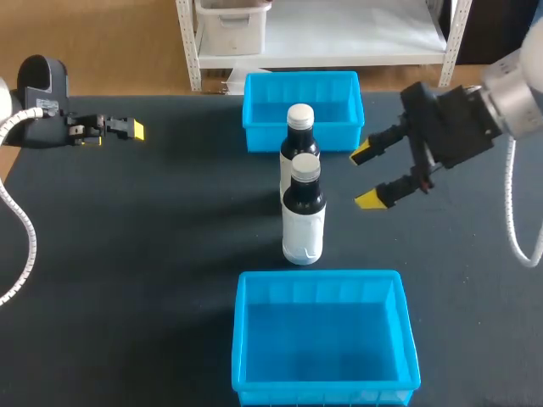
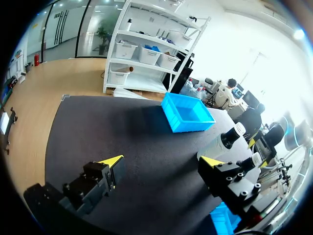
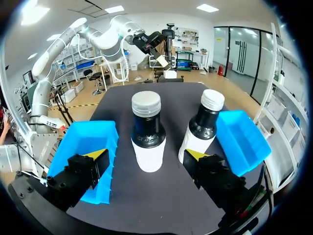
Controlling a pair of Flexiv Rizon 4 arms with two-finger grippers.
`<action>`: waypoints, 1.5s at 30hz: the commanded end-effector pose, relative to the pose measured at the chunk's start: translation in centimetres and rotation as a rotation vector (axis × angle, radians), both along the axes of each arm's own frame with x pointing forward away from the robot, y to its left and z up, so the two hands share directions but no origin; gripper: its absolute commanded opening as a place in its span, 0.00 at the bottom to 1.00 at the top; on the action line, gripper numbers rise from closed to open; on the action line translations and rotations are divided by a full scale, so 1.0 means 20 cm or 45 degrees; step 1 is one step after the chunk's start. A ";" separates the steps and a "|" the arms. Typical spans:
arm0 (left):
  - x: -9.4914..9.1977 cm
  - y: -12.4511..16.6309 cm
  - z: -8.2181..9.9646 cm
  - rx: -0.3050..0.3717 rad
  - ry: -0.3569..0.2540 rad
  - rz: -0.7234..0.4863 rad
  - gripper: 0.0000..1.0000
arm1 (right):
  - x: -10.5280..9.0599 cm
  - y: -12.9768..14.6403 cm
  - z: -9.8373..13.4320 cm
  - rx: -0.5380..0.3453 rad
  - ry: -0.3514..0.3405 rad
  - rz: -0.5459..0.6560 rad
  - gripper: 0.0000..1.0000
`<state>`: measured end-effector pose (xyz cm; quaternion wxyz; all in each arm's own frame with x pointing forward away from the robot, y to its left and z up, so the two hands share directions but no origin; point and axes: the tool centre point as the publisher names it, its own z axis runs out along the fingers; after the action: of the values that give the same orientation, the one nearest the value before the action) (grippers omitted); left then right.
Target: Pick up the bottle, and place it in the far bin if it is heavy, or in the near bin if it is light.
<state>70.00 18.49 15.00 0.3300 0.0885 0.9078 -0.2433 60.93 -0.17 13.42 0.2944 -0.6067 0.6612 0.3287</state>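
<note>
Two dark bottles with white labels and pale caps stand upright, one behind the other, mid-table: the nearer bottle (image 1: 303, 212) (image 3: 146, 132) and the farther bottle (image 1: 299, 140) (image 3: 203, 127). The far blue bin (image 1: 303, 110) (image 3: 242, 139) lies behind them and the near blue bin (image 1: 322, 339) (image 3: 85, 147) in front; both look empty. My right gripper (image 1: 366, 175) (image 3: 145, 155) hovers open just right of the bottles, its fingers pointing at the nearer one without touching it. My left gripper (image 1: 127, 129) (image 2: 161, 161) rests open at the far left, holding nothing.
The table is a dark mat (image 1: 153, 254). A wide bare stretch lies between my left gripper and the bottles. In the left wrist view the far bin (image 2: 188, 115) and both bottles (image 2: 227, 139) sit ahead of the fingers, off to one side.
</note>
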 end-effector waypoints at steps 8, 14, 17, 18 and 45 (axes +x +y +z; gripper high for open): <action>0.00 0.00 0.00 0.000 0.000 0.000 1.00 | 0.02 0.16 -0.03 0.001 0.015 0.018 1.00; 0.00 0.00 0.00 0.000 0.000 0.000 1.00 | 0.03 0.24 -0.04 -0.002 0.035 0.026 1.00; 0.00 0.00 0.00 0.000 0.000 0.000 1.00 | 0.04 0.26 -0.04 0.001 0.038 0.029 1.00; 0.00 0.00 0.00 0.000 0.000 0.000 1.00 | 0.04 0.27 -0.04 0.002 0.039 0.030 1.00; 0.00 0.00 0.00 0.000 0.000 0.000 1.00 | 0.04 0.39 -0.08 0.010 0.062 0.058 0.79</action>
<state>70.00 18.49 15.00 0.3300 0.0885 0.9078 -0.2433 61.65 7.48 11.82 0.2739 -0.6124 0.6530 0.3514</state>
